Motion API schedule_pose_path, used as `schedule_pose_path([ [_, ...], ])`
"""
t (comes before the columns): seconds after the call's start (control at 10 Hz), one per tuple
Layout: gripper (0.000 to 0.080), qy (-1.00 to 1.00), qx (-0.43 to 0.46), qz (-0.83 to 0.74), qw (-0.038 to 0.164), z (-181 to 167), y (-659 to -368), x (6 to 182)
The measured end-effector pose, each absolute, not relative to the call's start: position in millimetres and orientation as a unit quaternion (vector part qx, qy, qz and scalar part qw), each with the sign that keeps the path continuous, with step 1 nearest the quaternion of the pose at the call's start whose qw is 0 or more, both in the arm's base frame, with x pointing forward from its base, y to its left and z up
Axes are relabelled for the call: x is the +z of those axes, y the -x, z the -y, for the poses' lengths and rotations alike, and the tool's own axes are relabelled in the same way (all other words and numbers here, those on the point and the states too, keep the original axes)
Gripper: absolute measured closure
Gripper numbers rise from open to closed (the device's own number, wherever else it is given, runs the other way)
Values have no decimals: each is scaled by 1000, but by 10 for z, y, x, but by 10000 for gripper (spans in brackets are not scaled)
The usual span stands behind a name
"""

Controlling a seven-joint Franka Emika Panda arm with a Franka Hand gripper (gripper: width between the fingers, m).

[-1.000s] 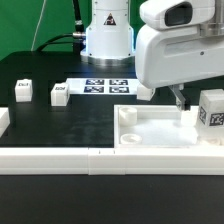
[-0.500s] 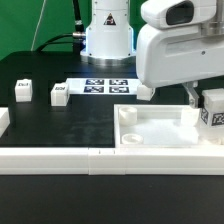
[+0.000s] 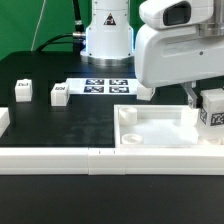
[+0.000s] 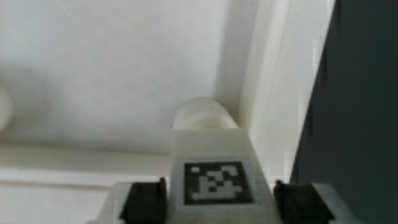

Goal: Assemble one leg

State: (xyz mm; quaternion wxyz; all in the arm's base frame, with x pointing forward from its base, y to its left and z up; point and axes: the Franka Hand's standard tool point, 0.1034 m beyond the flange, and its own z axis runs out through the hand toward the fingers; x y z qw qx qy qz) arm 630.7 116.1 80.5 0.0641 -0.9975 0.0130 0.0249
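Note:
My gripper (image 3: 203, 103) is at the exterior view's right, shut on a leg (image 3: 213, 110), a small white block with a black-and-white tag. It holds the leg over the right end of the large white tray-shaped part (image 3: 160, 138). In the wrist view the leg (image 4: 215, 170) sits between my two dark fingers (image 4: 146, 200), and my gripper (image 4: 226, 203) is above the tray's inner corner (image 4: 210, 115). Two more legs (image 3: 23, 91) (image 3: 59, 94) lie on the black table at the left.
The marker board (image 3: 105, 87) lies in front of the arm's base. Long white border rails (image 3: 60, 155) run along the front. A white piece (image 3: 3, 120) shows at the left edge. The arm's white body (image 3: 170, 55) hides the area behind the tray.
My gripper and the held leg have stayed in place. The loose legs and the tray have not moved.

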Motion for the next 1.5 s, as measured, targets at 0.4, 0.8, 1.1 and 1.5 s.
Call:
schedule_pose_path([
  [0.4,508,954,23,-292,70,-1211,-6290,795],
  [0.8,507,865,40,-496,68,-1321,-6275,786],
  [1.1,484,814,51,-574,71,-1355,-6280,787],
  [1.5,183,880,40,-467,77,-1250,-6306,791],
])
